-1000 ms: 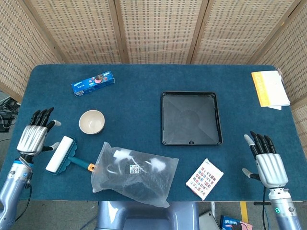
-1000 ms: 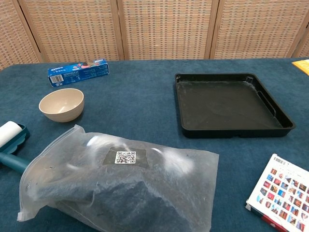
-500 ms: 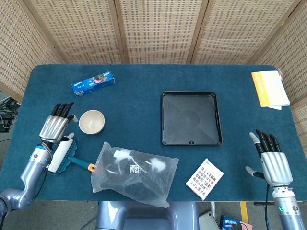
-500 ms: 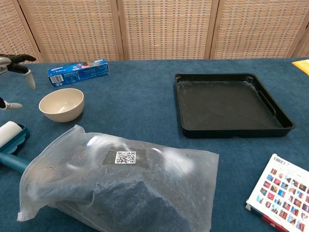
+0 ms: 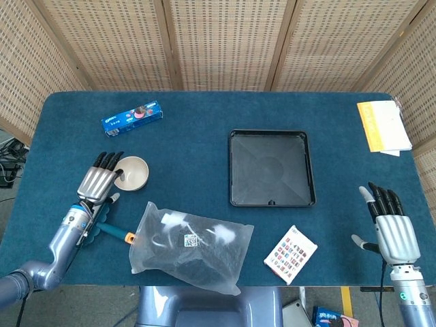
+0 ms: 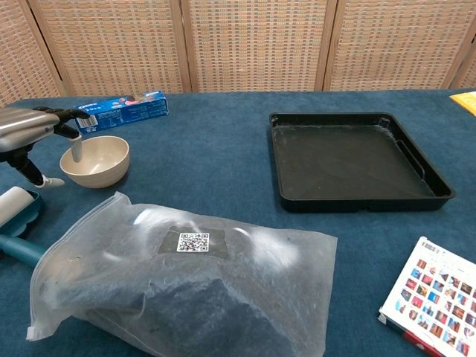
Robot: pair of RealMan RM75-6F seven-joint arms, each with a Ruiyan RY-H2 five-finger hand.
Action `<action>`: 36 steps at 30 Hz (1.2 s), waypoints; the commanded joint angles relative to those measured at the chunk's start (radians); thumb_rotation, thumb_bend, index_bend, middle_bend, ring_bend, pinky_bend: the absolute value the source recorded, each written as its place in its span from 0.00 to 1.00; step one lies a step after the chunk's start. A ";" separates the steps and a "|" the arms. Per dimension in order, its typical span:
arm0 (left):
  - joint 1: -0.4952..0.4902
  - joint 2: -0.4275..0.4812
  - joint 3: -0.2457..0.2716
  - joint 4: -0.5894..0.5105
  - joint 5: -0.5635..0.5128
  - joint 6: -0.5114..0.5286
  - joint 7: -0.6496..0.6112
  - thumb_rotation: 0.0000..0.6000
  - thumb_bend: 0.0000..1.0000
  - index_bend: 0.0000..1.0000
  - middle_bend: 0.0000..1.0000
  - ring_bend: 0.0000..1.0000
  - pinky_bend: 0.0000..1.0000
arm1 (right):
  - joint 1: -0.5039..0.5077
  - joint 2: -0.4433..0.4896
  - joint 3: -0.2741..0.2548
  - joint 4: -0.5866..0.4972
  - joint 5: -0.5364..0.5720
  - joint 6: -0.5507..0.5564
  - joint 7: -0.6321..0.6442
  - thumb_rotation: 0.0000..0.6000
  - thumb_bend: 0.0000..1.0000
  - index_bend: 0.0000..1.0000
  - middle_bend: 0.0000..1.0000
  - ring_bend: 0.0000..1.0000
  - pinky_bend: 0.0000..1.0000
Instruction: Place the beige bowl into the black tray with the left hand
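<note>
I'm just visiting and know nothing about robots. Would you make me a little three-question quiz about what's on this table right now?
1. True or false: the beige bowl already sits inside the black tray.
2. Which robot hand is beside the bowl? A) the left robot hand B) the right robot hand
3. Fill in: the clear plastic bag bears a square ____ code label.

Key
1. False: the bowl stands on the blue table, apart from the tray, which holds nothing.
2. A: its fingers reach the bowl's rim with nothing gripped; the right one hovers open near the table's other end.
3. QR.
</note>
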 commanded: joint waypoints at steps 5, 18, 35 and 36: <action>-0.019 -0.021 0.006 0.016 -0.023 -0.012 0.032 1.00 0.26 0.52 0.00 0.00 0.00 | -0.001 0.001 0.002 0.003 0.002 0.003 0.009 1.00 0.17 0.00 0.00 0.00 0.00; -0.048 -0.064 0.014 0.071 -0.059 -0.038 0.063 1.00 0.30 0.58 0.00 0.00 0.00 | -0.004 0.003 0.002 0.004 0.001 0.008 0.015 1.00 0.17 0.00 0.00 0.00 0.00; -0.039 -0.086 0.026 0.101 -0.034 0.025 0.034 1.00 0.57 0.64 0.00 0.00 0.00 | -0.004 0.000 -0.002 0.004 -0.008 0.009 0.008 1.00 0.17 0.00 0.00 0.00 0.00; -0.040 -0.084 0.027 0.100 -0.031 0.028 0.032 1.00 0.57 0.64 0.00 0.00 0.00 | -0.004 0.000 -0.003 0.004 -0.008 0.008 0.008 1.00 0.17 0.00 0.00 0.00 0.00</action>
